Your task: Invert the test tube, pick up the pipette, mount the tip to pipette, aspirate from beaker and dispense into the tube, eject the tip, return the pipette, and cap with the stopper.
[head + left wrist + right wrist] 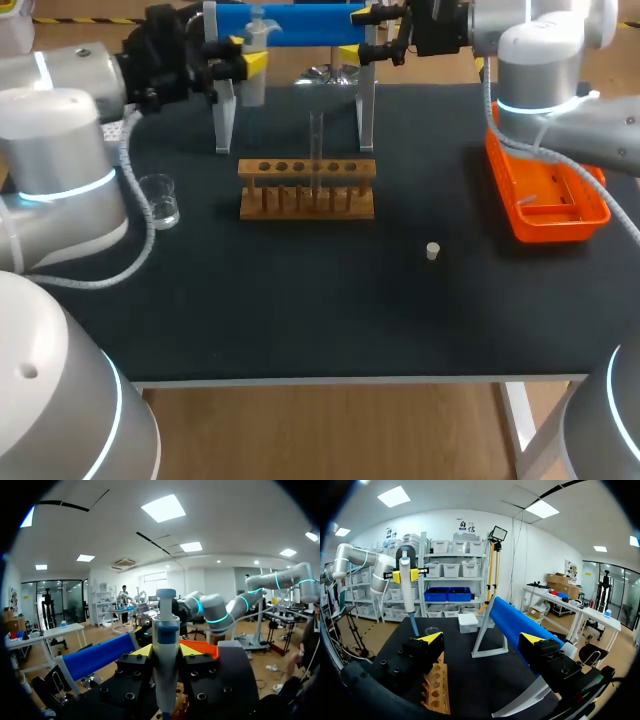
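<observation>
At the table's left, 9 o'clock of the rack (307, 188): beaker (160, 200), upright. At rack's 11 o'clock, left gripper (166, 650) clamped on the pipette (165, 630), held vertical. Tube (316, 150) stands in rack. Right gripper (482, 638) at 1 o'clock, fingers spread wide, empty, by the blue stand (300, 22). Risk: a slanted descent clips the beaker rim and tips it.

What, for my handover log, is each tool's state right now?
Left tool: shut on the pipette.
Right tool: open, holding nothing.
</observation>
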`<action>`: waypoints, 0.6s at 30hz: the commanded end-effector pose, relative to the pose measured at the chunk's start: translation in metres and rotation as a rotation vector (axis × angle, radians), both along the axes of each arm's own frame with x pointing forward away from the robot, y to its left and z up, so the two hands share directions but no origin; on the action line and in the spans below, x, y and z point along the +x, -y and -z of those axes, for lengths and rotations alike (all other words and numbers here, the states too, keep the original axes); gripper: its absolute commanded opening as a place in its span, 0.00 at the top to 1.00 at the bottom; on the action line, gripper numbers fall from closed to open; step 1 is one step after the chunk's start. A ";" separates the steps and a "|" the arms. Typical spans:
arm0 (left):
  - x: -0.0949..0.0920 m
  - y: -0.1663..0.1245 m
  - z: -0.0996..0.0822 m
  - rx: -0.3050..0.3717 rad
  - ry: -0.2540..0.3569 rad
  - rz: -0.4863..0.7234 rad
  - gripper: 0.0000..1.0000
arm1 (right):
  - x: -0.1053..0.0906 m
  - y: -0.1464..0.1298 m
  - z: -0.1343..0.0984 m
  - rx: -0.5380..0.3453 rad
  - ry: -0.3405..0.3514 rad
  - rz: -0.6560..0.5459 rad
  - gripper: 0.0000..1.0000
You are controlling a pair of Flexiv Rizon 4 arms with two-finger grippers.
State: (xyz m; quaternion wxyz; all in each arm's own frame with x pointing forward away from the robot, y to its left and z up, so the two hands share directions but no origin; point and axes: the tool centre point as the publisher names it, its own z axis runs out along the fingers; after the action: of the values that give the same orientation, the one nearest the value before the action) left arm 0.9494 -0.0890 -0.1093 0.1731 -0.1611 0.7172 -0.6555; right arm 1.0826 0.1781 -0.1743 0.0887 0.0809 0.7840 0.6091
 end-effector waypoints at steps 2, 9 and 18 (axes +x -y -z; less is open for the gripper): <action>0.018 -0.027 0.000 -0.002 0.011 -0.035 1.00 | -0.001 0.000 0.000 -0.002 0.000 0.001 0.00; 0.058 -0.049 0.007 0.003 -0.001 -0.153 1.00 | -0.001 0.000 0.000 -0.002 0.000 0.001 0.00; 0.097 -0.069 0.015 -0.017 -0.021 -0.309 1.00 | -0.001 0.000 0.000 -0.002 0.000 0.001 0.00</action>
State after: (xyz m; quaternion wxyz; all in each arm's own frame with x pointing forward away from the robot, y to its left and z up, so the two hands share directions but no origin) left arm 1.0351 -0.0111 -0.1218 0.2464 -0.2640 0.6902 -0.6271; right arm 1.0825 0.1781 -0.1743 0.0887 0.0809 0.7840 0.6090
